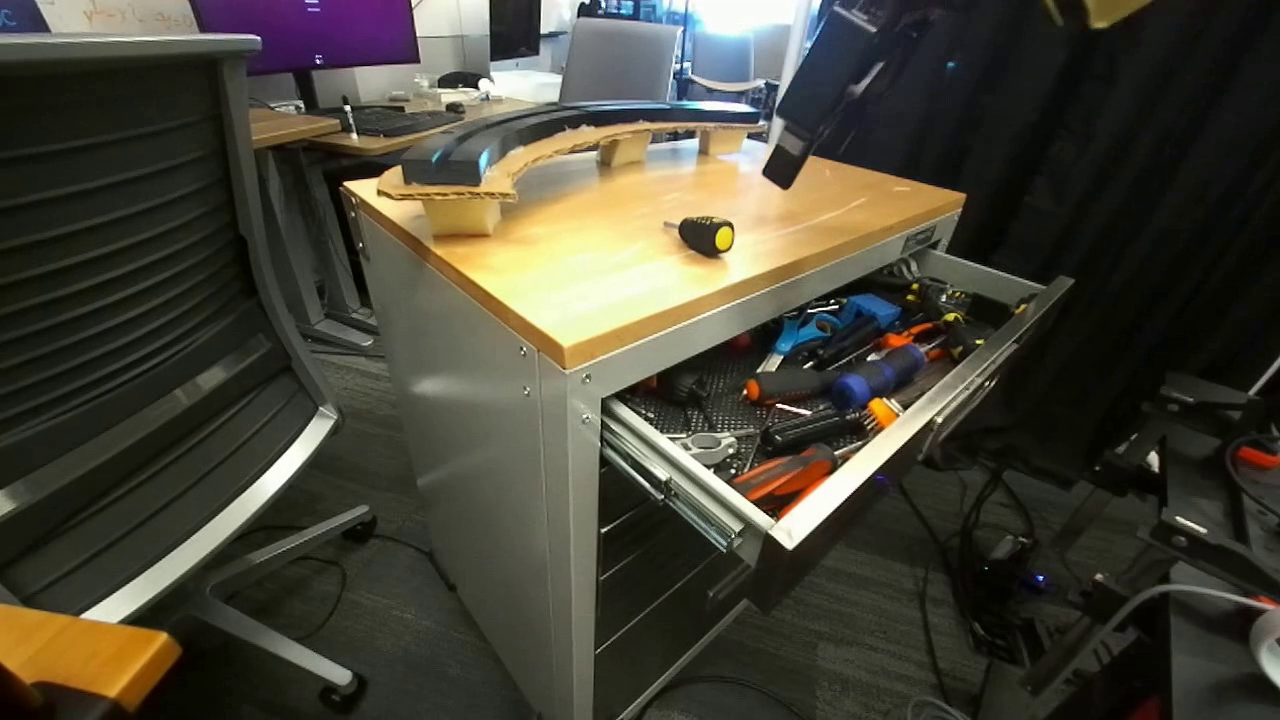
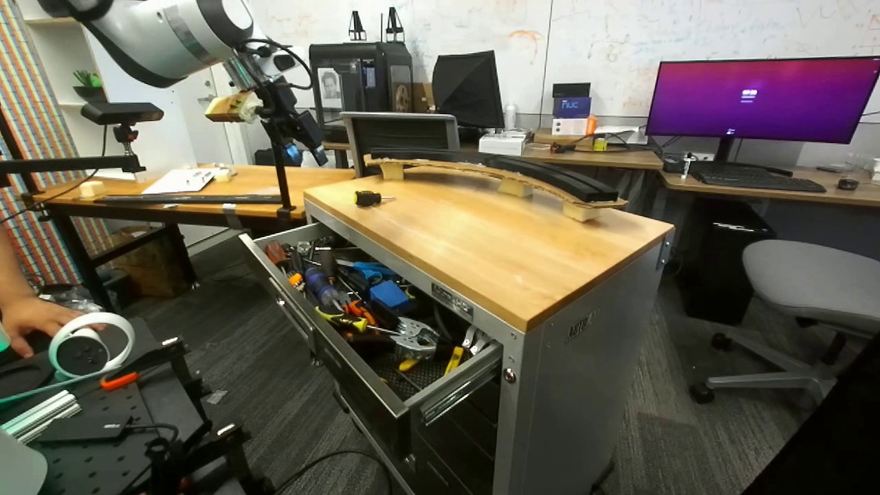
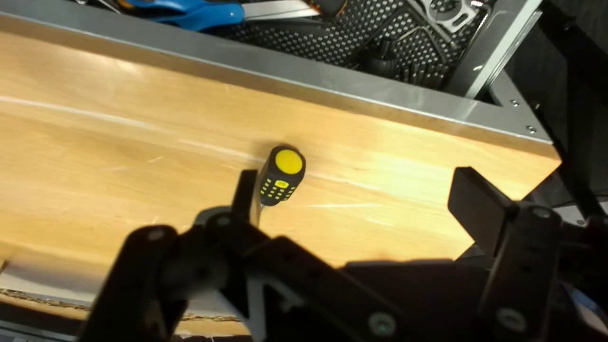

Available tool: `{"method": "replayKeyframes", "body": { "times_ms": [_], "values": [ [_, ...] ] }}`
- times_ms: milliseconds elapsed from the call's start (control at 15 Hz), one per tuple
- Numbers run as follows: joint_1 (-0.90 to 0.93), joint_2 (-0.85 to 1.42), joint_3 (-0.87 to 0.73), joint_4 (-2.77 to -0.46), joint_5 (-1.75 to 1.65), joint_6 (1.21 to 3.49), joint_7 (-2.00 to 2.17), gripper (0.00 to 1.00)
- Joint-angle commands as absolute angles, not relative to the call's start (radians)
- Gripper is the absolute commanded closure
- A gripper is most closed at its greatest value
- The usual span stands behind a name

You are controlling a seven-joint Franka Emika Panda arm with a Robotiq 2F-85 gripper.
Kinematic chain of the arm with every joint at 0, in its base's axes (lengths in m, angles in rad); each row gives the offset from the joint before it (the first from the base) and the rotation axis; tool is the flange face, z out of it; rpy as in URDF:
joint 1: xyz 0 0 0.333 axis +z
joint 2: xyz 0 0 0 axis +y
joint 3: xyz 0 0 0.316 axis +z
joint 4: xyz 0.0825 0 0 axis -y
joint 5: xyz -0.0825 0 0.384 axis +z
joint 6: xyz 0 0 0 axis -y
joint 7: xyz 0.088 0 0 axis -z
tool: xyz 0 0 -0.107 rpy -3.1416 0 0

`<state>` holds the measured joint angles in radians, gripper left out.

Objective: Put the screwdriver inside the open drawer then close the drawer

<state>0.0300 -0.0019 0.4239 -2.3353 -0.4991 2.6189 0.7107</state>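
The screwdriver, stubby and black with a yellow end cap, lies on the wooden cabinet top in both exterior views (image 1: 706, 235) (image 2: 369, 199). In the wrist view the screwdriver (image 3: 281, 176) shows beside the left finger, which hides most of its shaft. My gripper (image 3: 361, 194) is open and empty, its fingers wide apart above the wooden top. In both exterior views the gripper (image 1: 785, 160) (image 2: 307, 152) is raised above the top, apart from the screwdriver. The drawer (image 1: 880, 448) is pulled out and holds many tools; it also shows in an exterior view (image 2: 344, 353).
A curved black track on cardboard and foam blocks (image 1: 580, 130) stands along the back of the wooden top (image 2: 481, 254). Blue scissors (image 3: 204, 14) lie in the drawer. A chair (image 1: 150, 300) stands beside the cabinet. A person's hand (image 2: 41, 316) rests on a cart at the edge.
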Motion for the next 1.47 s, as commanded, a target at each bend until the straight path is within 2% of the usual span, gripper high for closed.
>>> {"method": "replayKeyframes", "body": {
  "times_ms": [0, 400, 467, 667, 733, 933, 1333, 1400],
  "values": [
    [0.028, 0.124, 0.412, -2.215, -0.675, 2.613, 0.867, 0.00],
    [0.061, 0.289, 0.364, -2.090, -0.883, 2.599, 1.061, 0.00],
    [0.033, 0.232, 0.388, -2.162, -0.820, 2.619, 0.994, 0.00],
    [0.032, 0.258, 0.386, -2.156, -0.828, 2.619, 1.002, 0.00],
    [0.117, 0.289, 0.308, -2.127, -0.707, 2.608, 0.902, 0.00],
    [0.176, 0.320, 0.240, -2.062, -0.643, 2.601, 0.856, 0.00],
    [0.274, 0.366, 0.076, -1.951, -0.710, 2.598, 0.880, 0.00],
    [0.266, 0.369, 0.079, -1.952, -0.665, 2.577, 0.842, 0.25]
  ]
}}
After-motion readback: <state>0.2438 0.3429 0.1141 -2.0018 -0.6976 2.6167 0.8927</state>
